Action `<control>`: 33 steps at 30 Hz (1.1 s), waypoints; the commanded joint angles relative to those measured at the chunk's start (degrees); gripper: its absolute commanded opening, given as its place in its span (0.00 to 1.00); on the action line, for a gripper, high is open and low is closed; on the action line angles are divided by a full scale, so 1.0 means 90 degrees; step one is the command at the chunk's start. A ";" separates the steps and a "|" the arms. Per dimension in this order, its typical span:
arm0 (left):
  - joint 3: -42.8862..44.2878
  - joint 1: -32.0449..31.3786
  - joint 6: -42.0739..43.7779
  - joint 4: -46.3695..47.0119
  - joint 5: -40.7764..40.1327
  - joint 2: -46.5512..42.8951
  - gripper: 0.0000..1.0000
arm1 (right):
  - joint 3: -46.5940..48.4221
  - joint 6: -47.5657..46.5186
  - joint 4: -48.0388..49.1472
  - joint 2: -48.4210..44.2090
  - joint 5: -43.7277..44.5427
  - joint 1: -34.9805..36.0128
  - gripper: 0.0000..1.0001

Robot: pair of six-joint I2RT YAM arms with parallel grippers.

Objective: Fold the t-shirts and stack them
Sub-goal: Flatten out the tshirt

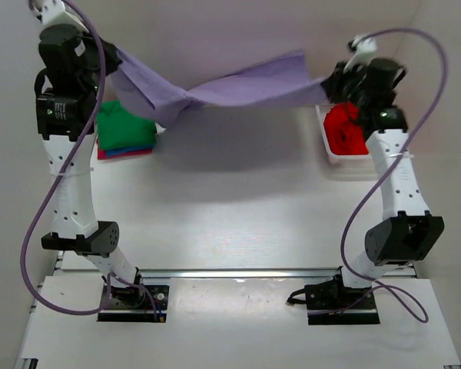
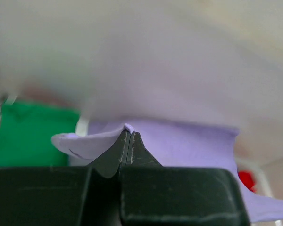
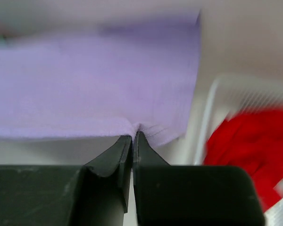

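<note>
Lavender t-shirt (image 1: 230,88) held stretched in the air above the desk (image 1: 230,207).
The left end effector (image 2: 129,134) is clamped on one edge of the cloth, the right end effector (image 3: 133,136) on the opposite edge. A green t-shirt (image 1: 123,127) is seen topping a folded stack at left; a red t-shirt (image 1: 346,127) is bunched in the white basket (image 1: 346,159) at right.

The lavender tee (image 1: 230,88) is soft matt cloth, and I see a fine knit up close. My left gripper (image 2: 129,135) and right gripper (image 3: 133,138) have dull black plastic fingers, faintly scuffed. On the right, the red tee (image 3: 245,141) is crumpled cloth and the basket (image 1: 342,160) is white plastic. The table (image 1: 230,207) is smooth white with a soft sheen.
</note>
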 commanded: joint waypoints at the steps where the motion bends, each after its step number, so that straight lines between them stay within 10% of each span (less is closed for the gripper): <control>1: -0.1066 0.0098 -0.0182 -0.1794 -0.0385 0.0261 0.00 | -0.1593 -0.0002 0.0192 0.0068 0.0146 0.0162 0.00; 6: -0.5534 0.0380 -0.0367 -0.0338 0.0041 -0.1882 0.00 | -0.3702 0.0496 0.0240 -0.0528 0.0244 0.0299 0.00; 14: -0.9134 -0.0086 -0.0173 -0.0010 0.0152 -0.3682 0.00 | -0.5550 0.0653 -0.0255 -0.1475 0.0459 0.0202 0.00; 33: -1.1100 -0.0917 -0.0788 -0.1777 0.0581 -0.6466 0.00 | -0.6597 0.0672 -0.2247 -0.2404 0.0497 -0.0053 0.00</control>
